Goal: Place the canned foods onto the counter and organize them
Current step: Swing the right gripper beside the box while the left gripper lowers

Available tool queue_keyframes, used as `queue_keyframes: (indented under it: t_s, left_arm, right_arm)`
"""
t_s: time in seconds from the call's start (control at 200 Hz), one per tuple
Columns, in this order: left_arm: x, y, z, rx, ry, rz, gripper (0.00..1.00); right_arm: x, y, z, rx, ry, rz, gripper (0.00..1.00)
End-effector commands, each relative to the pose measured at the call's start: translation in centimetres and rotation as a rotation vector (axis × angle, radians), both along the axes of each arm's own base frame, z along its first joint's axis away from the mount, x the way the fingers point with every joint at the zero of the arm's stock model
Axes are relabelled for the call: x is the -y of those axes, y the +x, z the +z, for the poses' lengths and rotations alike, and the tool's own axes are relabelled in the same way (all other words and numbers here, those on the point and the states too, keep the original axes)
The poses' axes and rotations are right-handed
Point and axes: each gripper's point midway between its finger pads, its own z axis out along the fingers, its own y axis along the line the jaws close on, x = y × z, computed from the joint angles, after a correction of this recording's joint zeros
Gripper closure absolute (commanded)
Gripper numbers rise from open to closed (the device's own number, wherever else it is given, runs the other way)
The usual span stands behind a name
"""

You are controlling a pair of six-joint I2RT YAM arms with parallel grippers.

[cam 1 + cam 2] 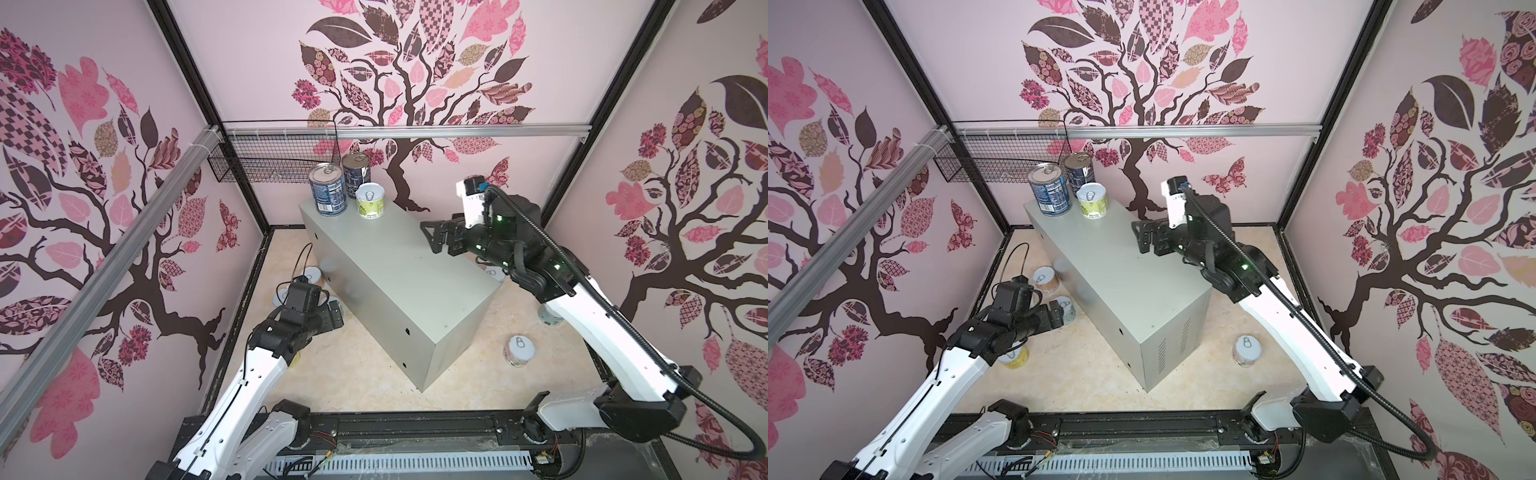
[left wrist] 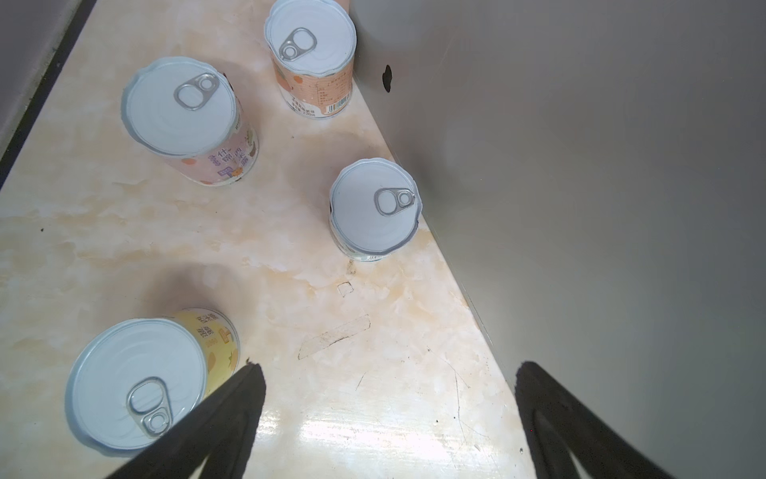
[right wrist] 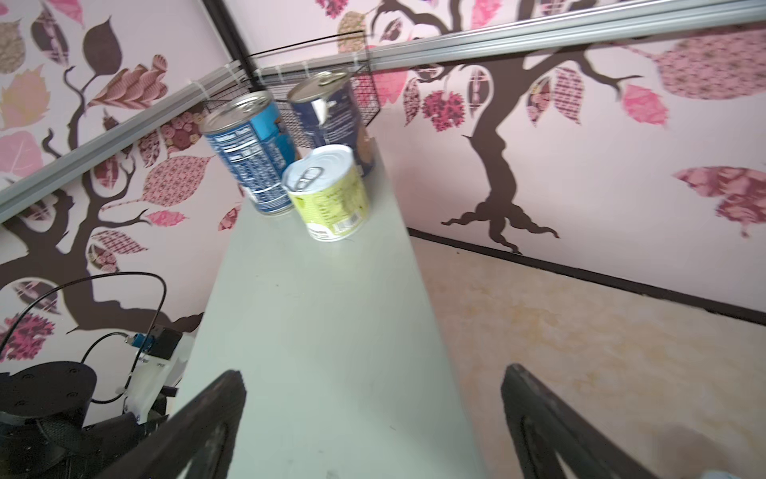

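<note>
Two tall blue cans [image 1: 327, 189] and a short green can [image 1: 370, 202] stand upright at the grey bench's [image 1: 399, 270] far end.

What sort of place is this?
Probably a robot test booth, not a kitchen: a left arm and right arm, tree-papered walls boxing in a floor, and a grey metal box standing in as counter for cans.

Both top views: mounted high, side by side, facing down toward the back wall [image 1: 257, 83], whole cell covered. Left wrist view: close, steeply down on floor cans [image 2: 375, 207] beside the counter [image 2: 580, 207]. Right wrist view: low, along the counter top toward three cans [image 3: 327, 195] at its far end, likewise in both top views.
</note>
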Motion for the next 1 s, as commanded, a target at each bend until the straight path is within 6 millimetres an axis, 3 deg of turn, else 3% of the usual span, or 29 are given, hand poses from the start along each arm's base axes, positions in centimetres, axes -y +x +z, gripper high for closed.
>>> queue_keyframes:
  t_s: [0.0, 0.13, 0.365, 0.515, 0.74, 0.99]
  left_arm:
    - [0.1, 1.5, 0.8, 0.025, -0.011, 0.029, 0.02]
    - [0.2, 2.8, -0.1, -0.007, -0.010, 0.047, 0.02]
    - [-0.9, 4.8, -2.1, -0.069, -0.025, 0.113, 0.02]
    - [-0.7, 5.7, -3.1, -0.070, -0.060, 0.134, 0.02]
    - [-0.2, 7.1, -5.0, -0.095, -0.109, 0.167, 0.02]
    - [-0.4, 8.2, -7.2, -0.134, -0.150, 0.204, 0.02]
  right_arm:
    - [5.3, -1.1, 1.7, 0.025, 0.154, -0.072, 0.00]
    - [10.4, -1.8, -0.1, 0.017, 0.219, -0.197, 0.00]
    - [14.7, -1.8, -6.6, -0.078, 0.344, -0.332, 0.00]
    - [15.9, -1.4, -11.4, -0.132, 0.403, -0.383, 0.00]
    - [16.1, -0.9, -17.4, -0.201, 0.431, -0.408, 0.00]
    - [16.2, -0.9, -21.5, -0.242, 0.399, -0.419, 0.00]
